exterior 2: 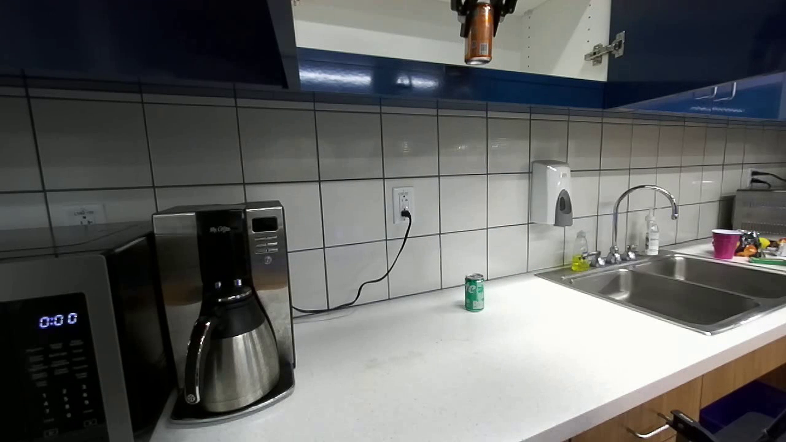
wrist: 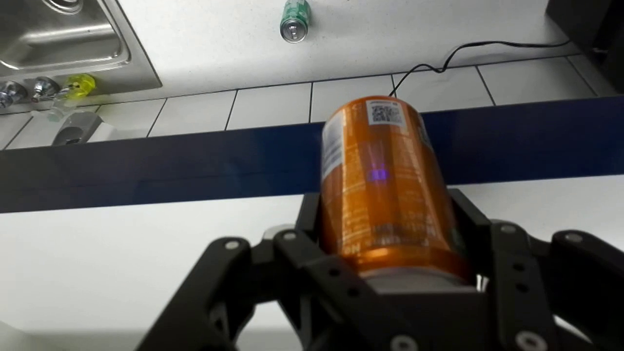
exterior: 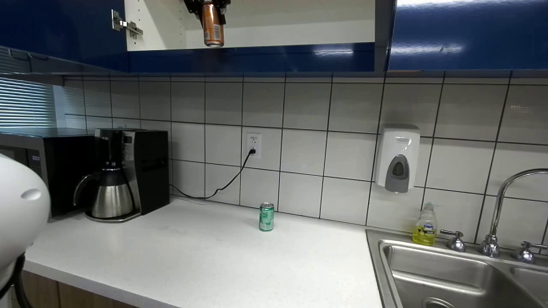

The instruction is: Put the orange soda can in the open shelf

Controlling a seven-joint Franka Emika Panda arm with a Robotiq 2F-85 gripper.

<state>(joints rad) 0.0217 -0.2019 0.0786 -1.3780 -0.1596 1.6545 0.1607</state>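
- Kitchen counter [exterior: 214, 256], white, below the shelf [exterior: 299, 32]; tile wall [exterior: 305, 147] between.
- Shelf: pale inside, blue lip [exterior: 265, 59] along its front.
- Gripper [wrist: 387, 214] at shelf opening, pointing down. Fingers [wrist: 470, 217] apart only by the width of the orange can [exterior: 213, 28], clamped on both sides of its upper part.
- Orange can roughly upright at shelf opening, lower end just above the lip in both exterior views. Can't tell if it's past the lip or touching shelf floor.
- Green can [exterior: 266, 217] upright on counter, below shelf.
- Outlet [exterior: 254, 139] with black plug [exterior: 252, 151], also below shelf.
- Coffee maker [exterior: 147, 171] and microwave [exterior 2: 67, 344]: lower left of shelf in both exterior views. Microwave clock reads 0:00.
- Dispenser [exterior: 400, 145] on wall, lower than shelf, near its right end in both exterior views.
- Sink [exterior: 381, 267]: lower right of shelf, same views; dish soap [exterior: 424, 229] at its back rim.
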